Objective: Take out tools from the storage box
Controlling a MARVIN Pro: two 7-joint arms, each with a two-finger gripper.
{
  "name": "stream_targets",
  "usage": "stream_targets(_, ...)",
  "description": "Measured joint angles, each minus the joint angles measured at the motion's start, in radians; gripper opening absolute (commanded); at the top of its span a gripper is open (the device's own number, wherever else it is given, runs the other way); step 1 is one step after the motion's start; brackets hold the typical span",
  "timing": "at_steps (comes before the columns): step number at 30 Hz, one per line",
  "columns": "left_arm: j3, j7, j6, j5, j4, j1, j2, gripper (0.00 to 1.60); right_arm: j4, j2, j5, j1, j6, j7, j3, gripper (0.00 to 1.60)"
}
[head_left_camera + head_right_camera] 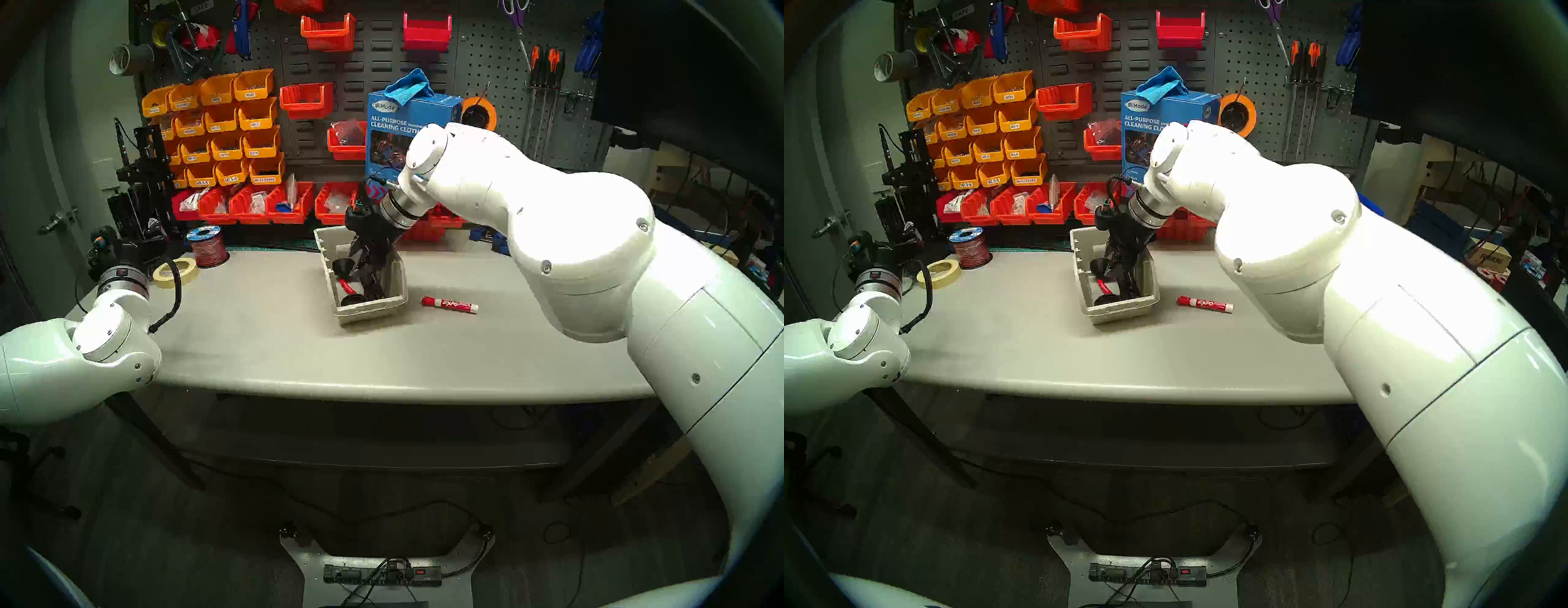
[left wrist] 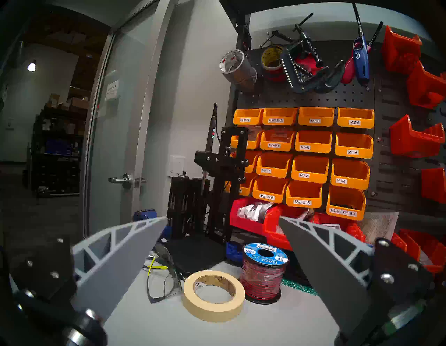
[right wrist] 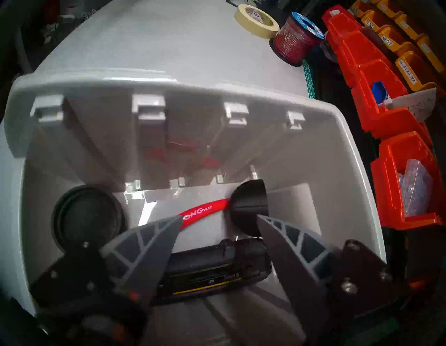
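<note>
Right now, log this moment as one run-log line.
right gripper: open, inside beige bin, holding nothing | left gripper: open, idle | Expo marker: out on table | red-handled tool: in bin

head pair – high, facing table (image 1: 297,339) | wrists – close, sharing tape roll (image 2: 213,296)

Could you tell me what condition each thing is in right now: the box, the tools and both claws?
Storage box: upright, partly emptied.
Expo marker: out, capped, lying on table.
Red-handled tool: lying inside.
Right gripper: inside box, jaws apart, empty.
Left gripper: open, empty.
</note>
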State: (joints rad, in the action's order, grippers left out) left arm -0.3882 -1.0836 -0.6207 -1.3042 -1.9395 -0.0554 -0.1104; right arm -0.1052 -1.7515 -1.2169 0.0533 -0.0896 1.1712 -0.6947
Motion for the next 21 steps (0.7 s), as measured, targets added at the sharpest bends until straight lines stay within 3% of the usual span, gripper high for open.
stream_targets(21,0.000,0.000,0.000,0.000,0.000,0.000,0.000,1.60,-0.005,-0.005,-0.008,-0.020,-0.027,-0.059,0.009,1.04)
